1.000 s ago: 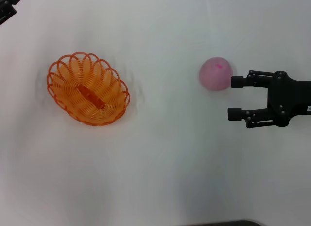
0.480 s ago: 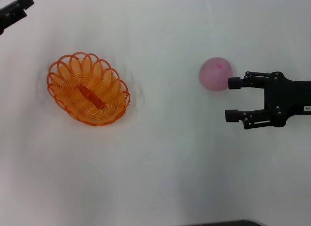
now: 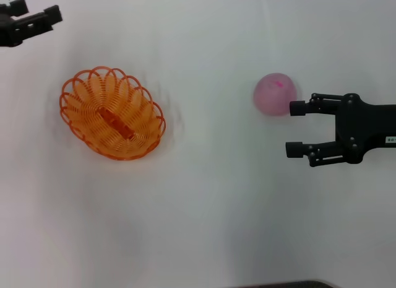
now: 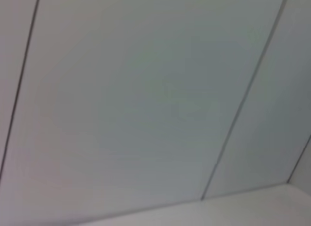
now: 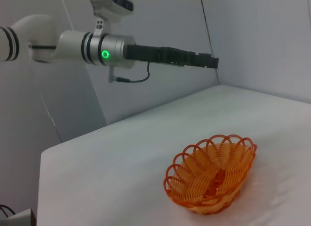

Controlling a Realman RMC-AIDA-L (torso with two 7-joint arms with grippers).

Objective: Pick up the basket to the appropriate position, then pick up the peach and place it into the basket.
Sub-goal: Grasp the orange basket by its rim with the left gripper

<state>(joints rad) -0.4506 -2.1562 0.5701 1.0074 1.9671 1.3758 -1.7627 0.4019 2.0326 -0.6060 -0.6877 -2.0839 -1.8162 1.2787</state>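
Basket (image 3: pixel 112 122): orange, oval, openwork with a scalloped rim; sits upright on the table's left half, long axis running diagonally. Nothing lies in it. Also seen in the right wrist view (image 5: pixel 212 173), resting alone on the white surface.
Peach (image 3: pixel 274 94): pale pink ball with a small darker pink mark on top; sits on the table's right half, well apart from the basket, not held by anything.
Right gripper (image 3: pixel 296 129): black, over the table just to the right of the peach, pointing toward it. Jaws are spread wide. The farther fingertip (image 3: pixel 297 108) is close to the peach's right edge in the image; whether it touches the fruit or is above it I cannot tell. The nearer one sits clear of the fruit, toward the robot. The peach is not between the jaws.
Left gripper (image 3: pixel 52 15): black, at the far left corner of the head view, beyond the basket and apart from it. In the right wrist view (image 5: pixel 210 61) it shows high above the table on a long horizontal arm; whether its jaws are spread or closed cannot be told.
Left arm (image 5: pixel 87 46): white and silver joints with a lit green ring.
Left wrist view: only blurred pale wall panels (image 4: pixel 146 99) with dark seams.
Table (image 3: pixel 210 207): plain white.
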